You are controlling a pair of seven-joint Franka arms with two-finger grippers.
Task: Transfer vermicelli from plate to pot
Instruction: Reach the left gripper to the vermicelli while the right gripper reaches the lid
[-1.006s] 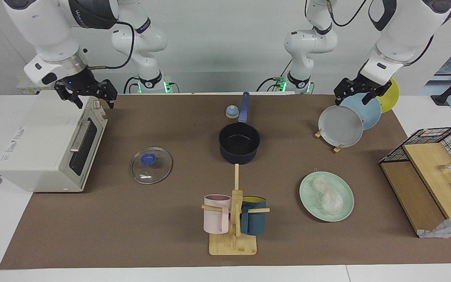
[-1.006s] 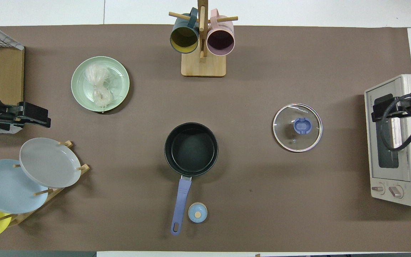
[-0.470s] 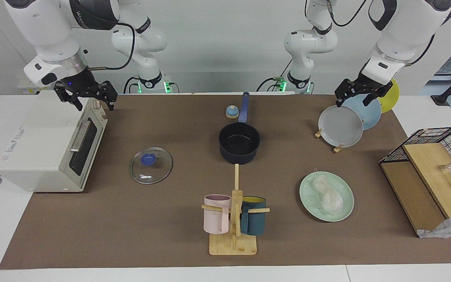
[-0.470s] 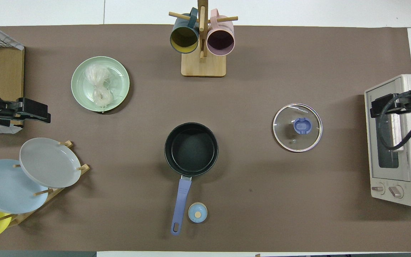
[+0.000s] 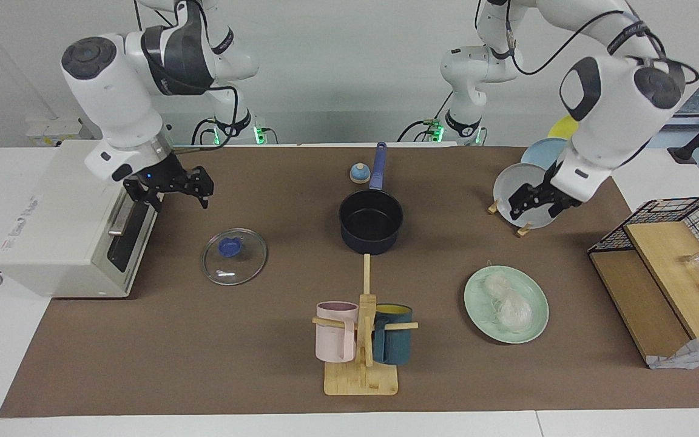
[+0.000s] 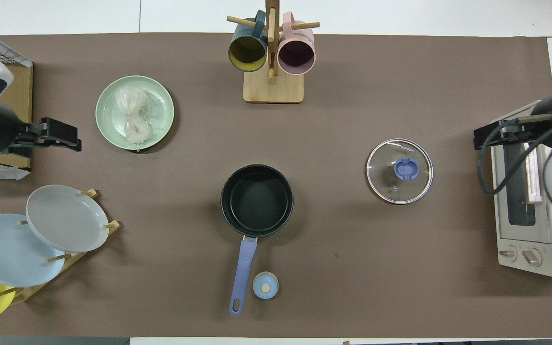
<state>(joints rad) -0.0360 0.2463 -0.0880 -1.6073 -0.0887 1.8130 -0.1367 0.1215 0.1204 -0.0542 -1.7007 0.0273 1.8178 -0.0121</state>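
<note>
The vermicelli (image 5: 507, 303) lies as two whitish nests on the mint-green plate (image 5: 534, 328), toward the left arm's end of the table; both also show in the overhead view, the vermicelli (image 6: 132, 115) on the plate (image 6: 163, 103). The navy pot (image 5: 371, 221) stands empty mid-table, its blue handle (image 5: 378, 165) pointing to the robots; the overhead view shows it too (image 6: 257, 200). My left gripper (image 5: 534, 203) hangs open and empty over the mat between the plate rack and the mint plate. My right gripper (image 5: 173, 185) hangs open and empty over the toaster oven's front edge.
A glass lid (image 5: 234, 256) lies between the oven (image 5: 52, 218) and the pot. A mug rack (image 5: 363, 340) with a pink and a teal mug stands farther from the robots than the pot. A plate rack holds a grey plate (image 5: 507, 185). A wire basket (image 5: 677, 209) stands at the left arm's end.
Both arms have swung down and inward. The left gripper moved toward the mint plate. The right gripper moved from over the oven's top to its front.
</note>
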